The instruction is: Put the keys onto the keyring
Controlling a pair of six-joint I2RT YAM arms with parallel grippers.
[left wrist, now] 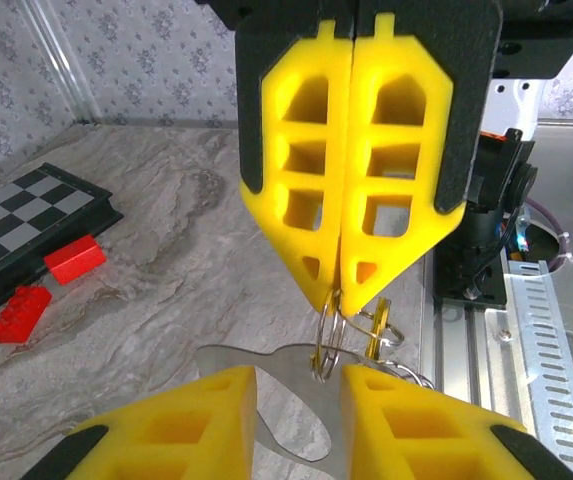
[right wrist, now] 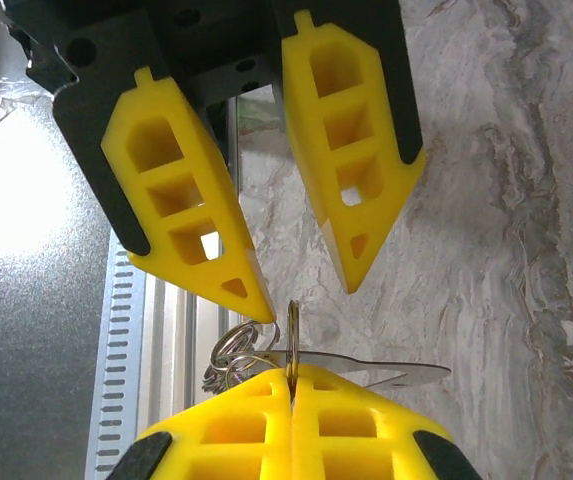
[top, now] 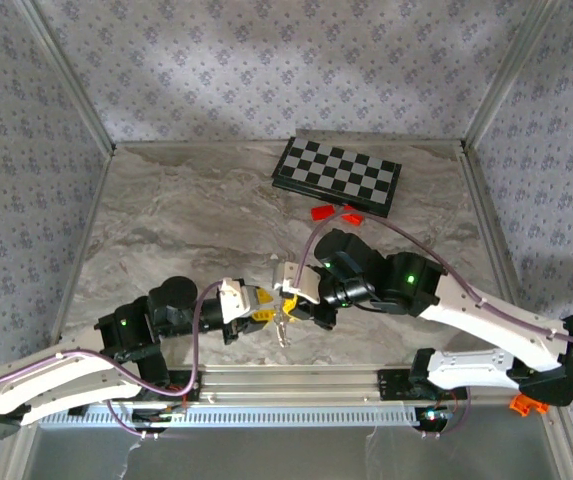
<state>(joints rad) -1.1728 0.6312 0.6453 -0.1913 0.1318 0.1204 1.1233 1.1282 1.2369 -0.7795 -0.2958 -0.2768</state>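
One flat metal key (left wrist: 266, 365) | round wire keyring (left wrist: 327, 335) | right tool (left wrist: 341, 295) pinching it

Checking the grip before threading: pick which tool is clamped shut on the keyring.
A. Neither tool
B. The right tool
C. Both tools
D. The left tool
B: the right tool has its yellow fingers pressed together on the keyring, while the left tool stands with its fingers apart.
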